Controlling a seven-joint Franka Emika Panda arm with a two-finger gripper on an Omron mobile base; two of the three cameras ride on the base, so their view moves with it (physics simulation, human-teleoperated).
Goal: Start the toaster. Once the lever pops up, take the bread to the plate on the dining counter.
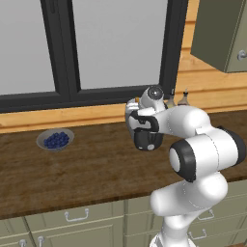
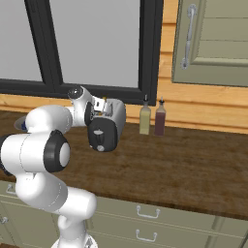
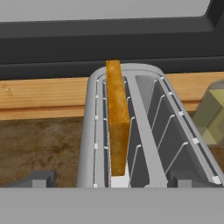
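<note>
Figure: the arm poised over the small rounded silver-white two-slot toaster (image 2: 110, 127), which stands on the brown wooden counter (image 1: 87, 169) below the dark-framed window (image 1: 72, 48). The two-finger gripper (image 3: 111, 179) sits just above the toaster's near end, its dark finger tips (image 3: 39, 178) spread wide, one to either side of the body, pinching nothing. In the hand view we see the thin tan-brown slice of bread (image 3: 117, 118) upright in the left slot, its crust edge standing proud of the rim; the right slot is bare. The black end panel with its round dial (image 2: 100, 136) faces near. We judge the grasp of the bread to be the step in hand; to do it well, we would centre the fingers across the slice's thin faces, descend without striking the slot rims, and lift straight up. Two bottles (image 2: 152, 118) stand to the right, a grey bowl of blue berries (image 1: 55, 140) to the left.
</note>
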